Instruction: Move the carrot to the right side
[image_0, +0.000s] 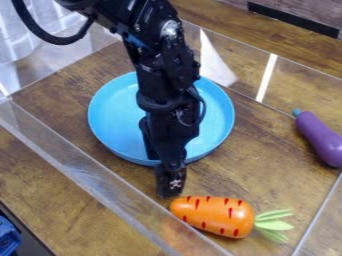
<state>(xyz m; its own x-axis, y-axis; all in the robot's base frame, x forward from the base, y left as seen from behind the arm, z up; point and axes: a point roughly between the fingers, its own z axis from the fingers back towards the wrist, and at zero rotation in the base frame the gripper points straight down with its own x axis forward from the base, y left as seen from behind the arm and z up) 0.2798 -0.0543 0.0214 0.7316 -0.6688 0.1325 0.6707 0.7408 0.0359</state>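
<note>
On the wood table (60, 110), inside low clear walls (80, 175), a black robot arm (158, 60) comes in from the top left & bends down over the middle. Its last part stands almost straight up & down, w/ the gripper (171, 186) pointing down at the tabletop. The tip sits very low, close to the wood, just in front of the blue plate (118, 110). The arm's body hides a big part of the plate's middle. The jaws are open as wide as they go, but from this side they look like one dark block, so the gap is hard to see. Nothing is held in them. The carrot (214, 213) lies on its side on the table, just below & a bit to the right of the gripper tip, very near it; can't tell if they touch. It's orange w/ thin dark lines, & its light green leafy top (274, 222) points to the right. It's near the front clear wall, in the lower middle of the pic. The purple eggplant (321, 137) lies far off at the right edge, well apart from the carrot & the arm. The plate is much bigger than the carrot & sits behind it.
</note>
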